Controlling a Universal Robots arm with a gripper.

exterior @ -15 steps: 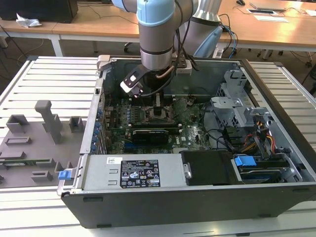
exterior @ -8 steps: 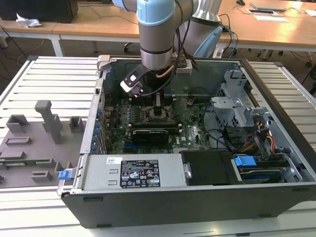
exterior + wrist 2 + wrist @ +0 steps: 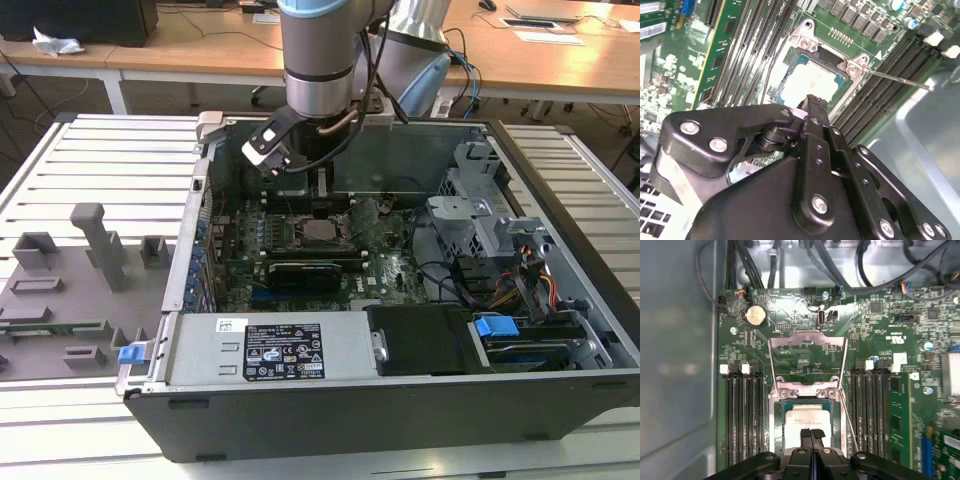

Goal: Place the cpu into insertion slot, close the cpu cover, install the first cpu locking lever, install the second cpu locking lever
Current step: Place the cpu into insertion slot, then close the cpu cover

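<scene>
The small flat silver-grey square cpu [image 3: 805, 415] lies in the black-rimmed square insertion slot [image 3: 783, 412], near the centre of the exterior view. The thin silver frame-shaped cpu cover [image 3: 790, 341] stands swung open beyond the slot, green circuit board [image 3: 390, 270] showing through its window. So placing looks done and closing the cover seems the step in hand.

To do it well, I judge the chip should first sit level inside the rim, since a tilted one would be pinched onto the pins; the push belongs on the cover's free edge, slow and following its hinge; the tips should keep off the chip's top face and off the thin steel wire locking lever [image 3: 849, 422], which lies free beside the slot.

The grey-and-blue robot arm [image 3: 318, 60] drops straight down from the upper centre of the exterior view into the open black computer case [image 3: 400, 420]; its black gripper [image 3: 811, 432] points down, over one edge of the cpu; whether it touches the chip I cannot tell; its two fingers are pressed together with nothing between them.
</scene>
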